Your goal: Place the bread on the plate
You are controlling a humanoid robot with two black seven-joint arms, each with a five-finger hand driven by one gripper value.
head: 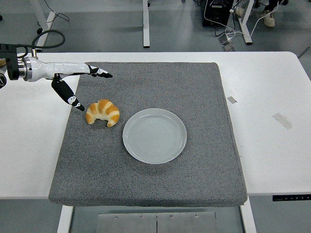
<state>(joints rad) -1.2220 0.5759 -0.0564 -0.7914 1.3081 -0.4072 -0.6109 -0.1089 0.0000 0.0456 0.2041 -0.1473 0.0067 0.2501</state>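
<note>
Golden bread (103, 112) sits on your grey mat (146, 170), left of middle, just beside the plate (154, 135) but not on it. Your left hand (73, 80) at the upper left is spread wide, holding nothing.

A: What stands near the croissant (103, 112)?
B: The left hand (73, 77) hangs spread just beyond its left end, thumb tip close beside it. The plate (154, 135) lies just to its right, a narrow strip of grey mat (146, 184) between.
A: Where is open room?
B: Bare mat lies before, behind and right of the plate.
</note>
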